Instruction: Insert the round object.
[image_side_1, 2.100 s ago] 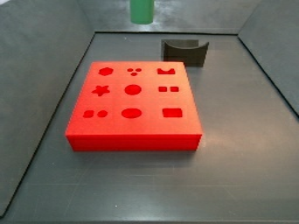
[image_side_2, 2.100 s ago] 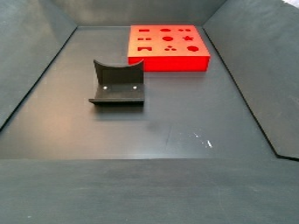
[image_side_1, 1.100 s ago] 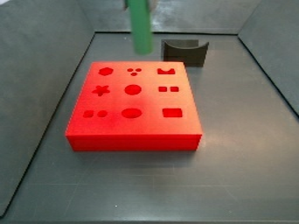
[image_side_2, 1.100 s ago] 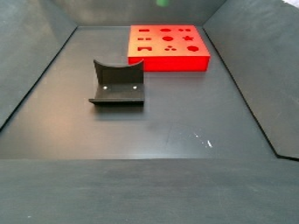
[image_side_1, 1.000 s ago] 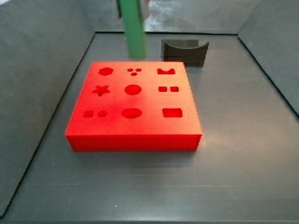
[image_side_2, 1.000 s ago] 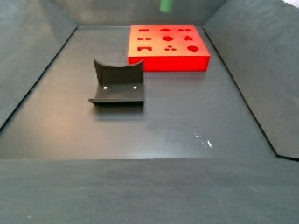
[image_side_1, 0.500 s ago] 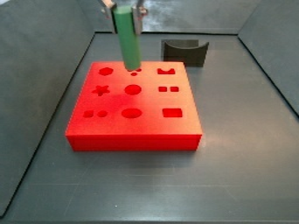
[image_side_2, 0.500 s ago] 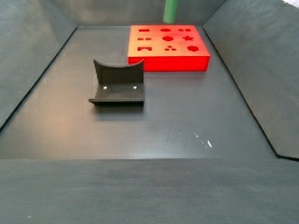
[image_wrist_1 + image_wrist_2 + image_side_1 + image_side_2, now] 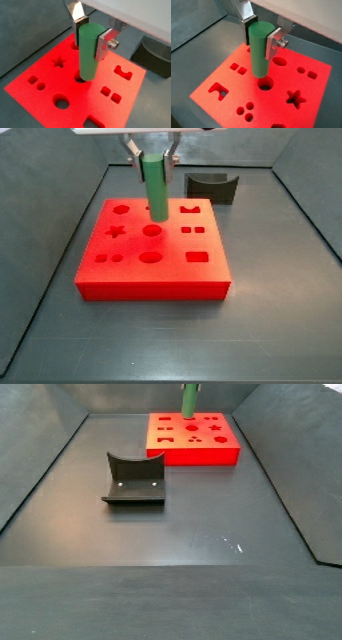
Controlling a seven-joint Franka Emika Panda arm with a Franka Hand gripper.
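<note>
Insertion is the step in hand: the round object [image 9: 88, 50], a slim green peg, is held upright in the tool [image 9: 91, 35], whose silver fingers [image 9: 105, 44] are closed against its upper part. In both wrist views the peg's lower end is seen at the mouth of the round centre hole [image 9: 265, 84] of the red block [image 9: 151, 253]; whether the tip has already entered or only hangs just above cannot be told from these pictures. In a side view the peg [image 9: 155, 186] stands over the middle of the block's upper face, with the tool [image 9: 154, 150] at the top edge of the frame.

The next move is judged to be a straight descent, with the peg kept vertical and centred on the hole, and release only once it is seated. A slight tilt or offset could catch the peg on the hole's rim.

Other cut-outs are spread around the target: a star [image 9: 58, 62], a pair of small squares [image 9: 111, 94], another round hole [image 9: 61, 104] and an arch-shaped slot [image 9: 122, 73]; none suits the peg as plainly as the centre hole. The fixture [image 9: 134, 480], a dark bracket, stands on the desk [image 9: 201, 534] well apart from the block, and nothing is seen in the way of the descent.
</note>
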